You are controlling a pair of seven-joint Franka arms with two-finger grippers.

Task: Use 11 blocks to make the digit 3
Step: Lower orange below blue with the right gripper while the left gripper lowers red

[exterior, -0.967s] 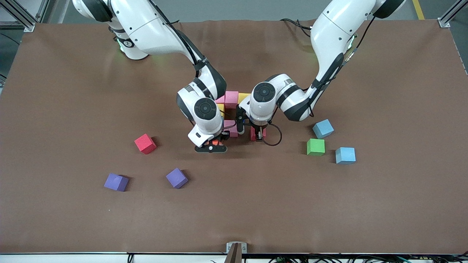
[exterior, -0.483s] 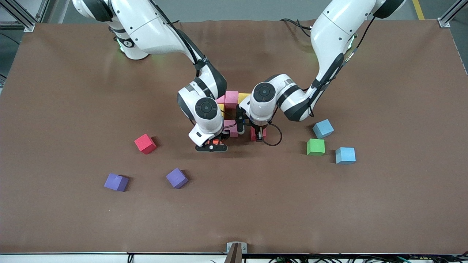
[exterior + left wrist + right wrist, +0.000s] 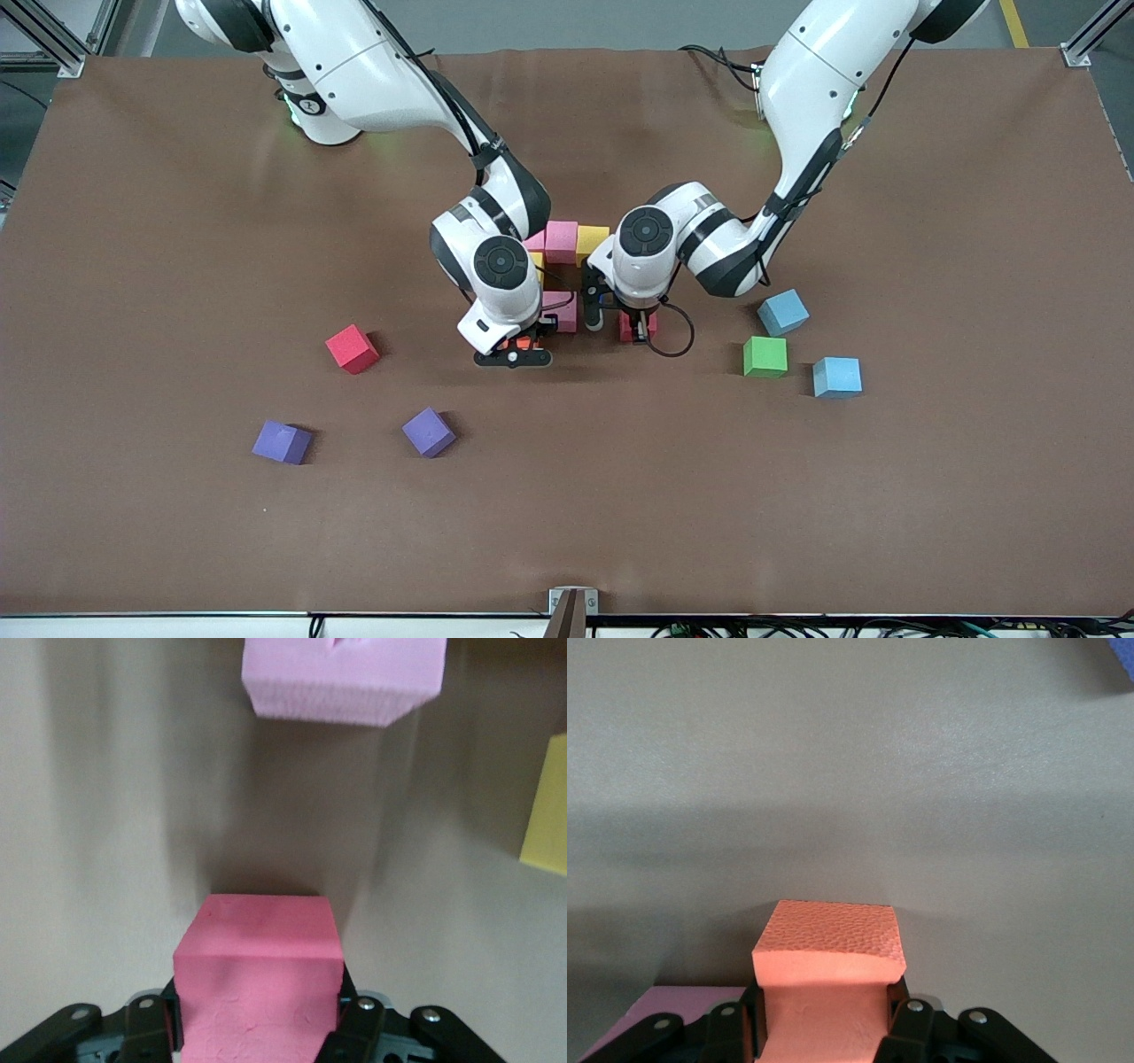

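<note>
My left gripper is shut on a red cube, low over the table beside the partial figure. My right gripper is shut on an orange cube, low by the figure's near corner toward the right arm's end. The figure shows a pink cube, a yellow cube and a nearer pink cube; the wrists hide other cubes. Loose are a red cube, a green cube and two light blue cubes.
Two purple cubes lie nearer the front camera toward the right arm's end. Both wrists crowd the figure, close to each other. The brown table mat stretches wide on each side.
My left gripper has shifted slightly toward the left arm's end with the red cube, uncovering more of the yellow cube. My right gripper has barely moved.
</note>
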